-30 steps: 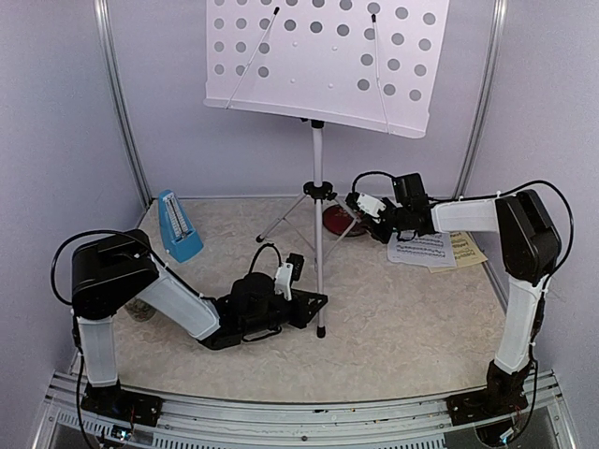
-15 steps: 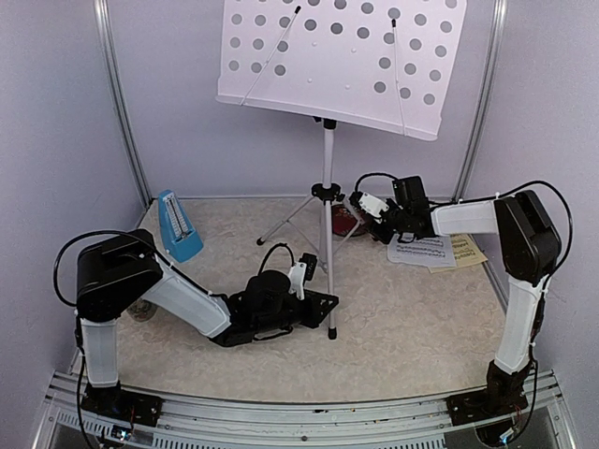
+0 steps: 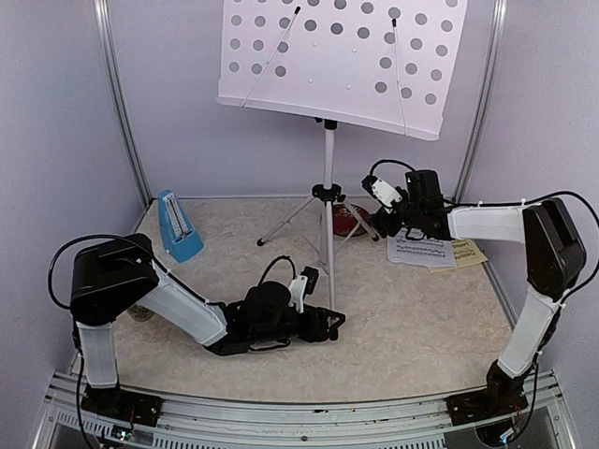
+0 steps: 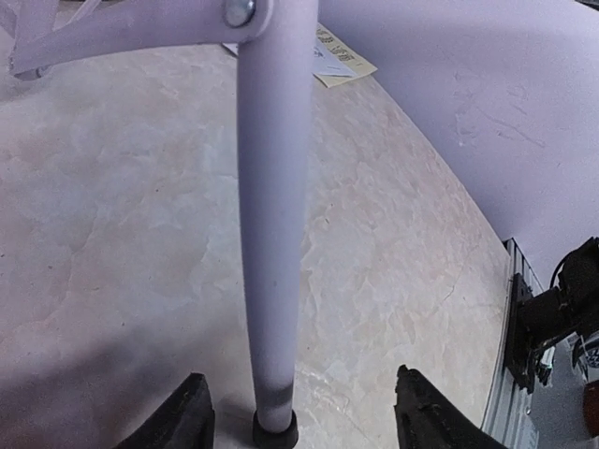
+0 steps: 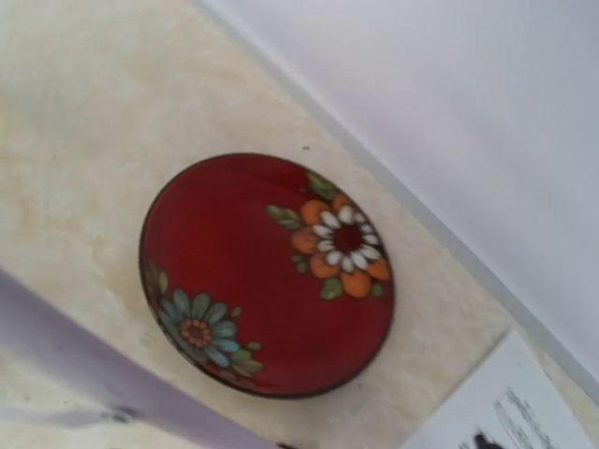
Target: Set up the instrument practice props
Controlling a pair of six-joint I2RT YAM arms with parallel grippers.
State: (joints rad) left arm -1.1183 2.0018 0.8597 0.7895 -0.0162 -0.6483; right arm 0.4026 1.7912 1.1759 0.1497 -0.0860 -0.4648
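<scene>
The white perforated music stand (image 3: 337, 61) stands upright on its silver tripod (image 3: 328, 196) at mid-table. My left gripper (image 3: 329, 323) lies low at the front leg's foot. In the left wrist view that leg (image 4: 271, 234) and its black rubber foot (image 4: 274, 432) sit between the open left gripper (image 4: 299, 423), touching neither finger. My right gripper (image 3: 388, 223) hovers by the tripod's right leg (image 5: 84, 374), apart from it and open; its fingers stay out of the right wrist view. A white music sheet (image 3: 421, 251) and a yellow one (image 3: 470, 251) lie at the right. The blue metronome (image 3: 178, 227) stands at the back left.
A red flowered plate (image 5: 267, 276) lies behind the tripod, just under my right gripper, and shows as a red plate (image 3: 348, 221) from above. Lilac walls close in the back and both sides. The metal rail (image 3: 299, 407) runs along the near edge.
The stand shifted right and stood upright, then stayed put. My left gripper opened and slid to the front leg's foot. My right gripper let go of the right leg and drew back up-right.
</scene>
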